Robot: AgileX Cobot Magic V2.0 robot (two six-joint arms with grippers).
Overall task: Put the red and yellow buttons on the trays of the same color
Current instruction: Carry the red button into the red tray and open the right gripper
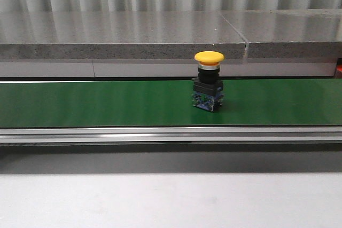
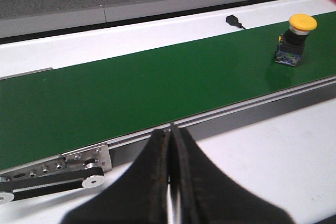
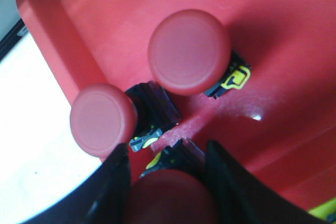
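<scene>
One yellow button (image 1: 209, 80) upright on green conveyor belt (image 1: 107, 102), right of centre, untouched. Left tool (image 2: 171, 145) pressed together, empty, above near belt rail (image 2: 252, 114). Right tool (image 3: 167, 182) over red tray (image 3: 294, 77), clamped around a red button (image 3: 168, 198); two more red buttons (image 3: 190, 51) (image 3: 103, 119) just beside, inside tray.
</scene>
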